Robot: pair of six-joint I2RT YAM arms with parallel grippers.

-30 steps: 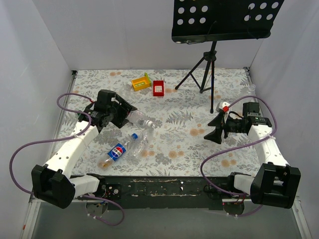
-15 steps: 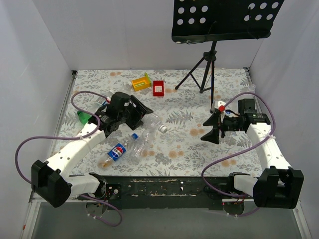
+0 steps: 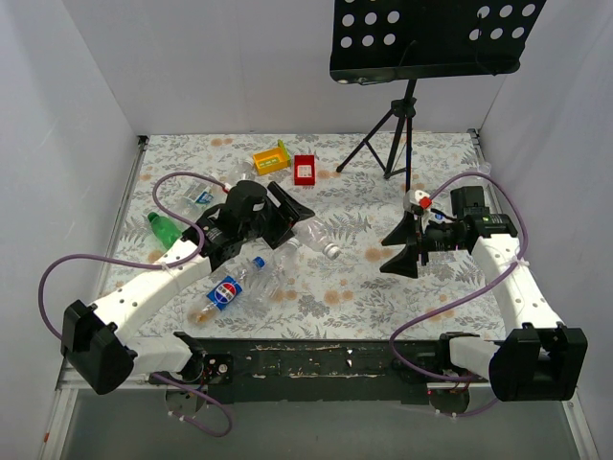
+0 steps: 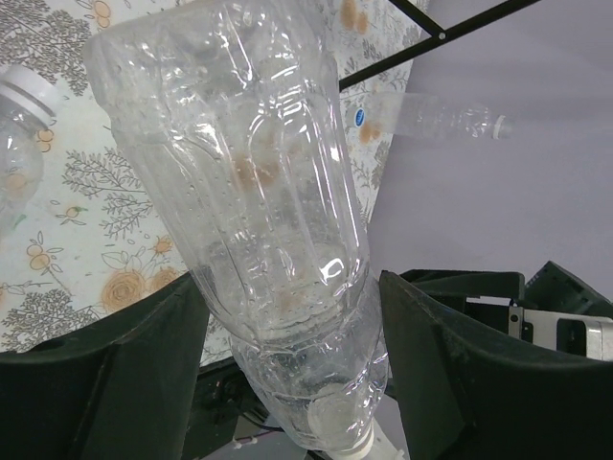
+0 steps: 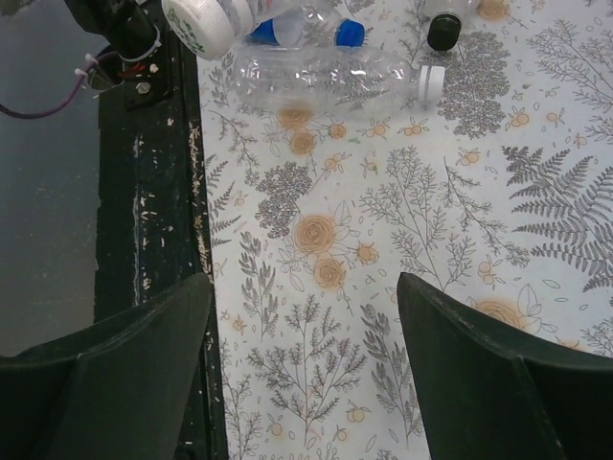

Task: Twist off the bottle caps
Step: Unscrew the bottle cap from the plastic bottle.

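Note:
My left gripper is shut on a clear plastic bottle, held off the table and lying between both fingers. Its whitish cap points toward my right gripper. The right gripper stands open over bare cloth, a short way right of that cap, holding nothing. On the table lie a blue-labelled bottle with a blue cap and a clear bottle with a white cap.
A green bottle and another clear one lie at the left. A yellow tray and a red tray sit at the back. A music-stand tripod stands back right. The black front edge is near.
My left arm has carried the clear bottle right, toward the table's middle, uncovering the green bottle. My right gripper has drifted slightly left and back, still open.

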